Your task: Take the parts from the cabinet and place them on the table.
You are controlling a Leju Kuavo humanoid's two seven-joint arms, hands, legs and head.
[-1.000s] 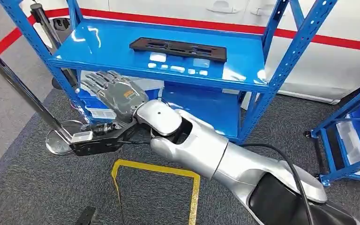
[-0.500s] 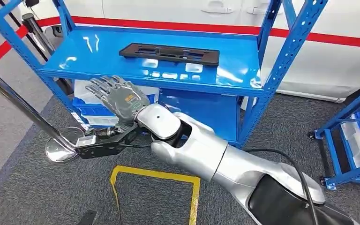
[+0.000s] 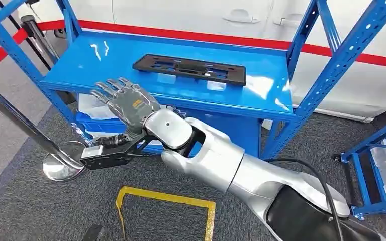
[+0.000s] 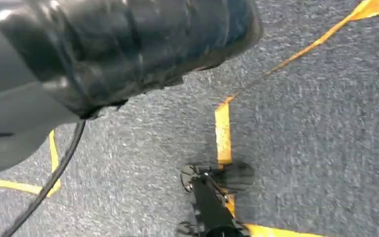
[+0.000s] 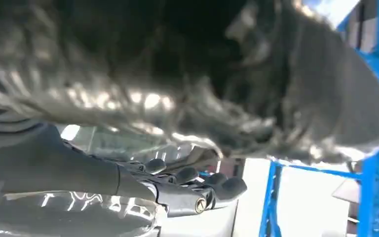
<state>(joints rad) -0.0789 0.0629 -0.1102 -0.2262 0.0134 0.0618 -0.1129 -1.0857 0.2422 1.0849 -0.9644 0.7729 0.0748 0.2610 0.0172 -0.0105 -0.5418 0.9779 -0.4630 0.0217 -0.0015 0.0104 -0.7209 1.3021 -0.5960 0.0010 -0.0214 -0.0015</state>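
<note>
A flat black part [image 3: 189,69] with cut-outs lies on the top shelf of the blue cabinet [image 3: 105,60], toward its back. My right hand [image 3: 125,100] is raised at the shelf's front edge, left of the part and apart from it. Its fingers are spread and it holds nothing. In the right wrist view the dark fingers [image 5: 197,190] stretch out with nothing between them, and a blue upright [image 5: 375,148] stands beyond. In the left wrist view my left hand's grey cover [image 4: 10,133] hangs over the carpet, and how its fingers lie is hidden.
A chrome post slants down to its round base [image 3: 60,165] on the carpet at the left. Blue bins [image 3: 100,123] sit on the lower shelf. Yellow tape [image 3: 166,198] marks the floor. A second blue rack [image 3: 377,165] stands at the right, and a white vehicle with a red barrier belt in front of it is behind.
The camera has shifted, so the cabinet sits a little further right in the picture. My right hand stays open at the shelf's front edge, slightly higher against it.
</note>
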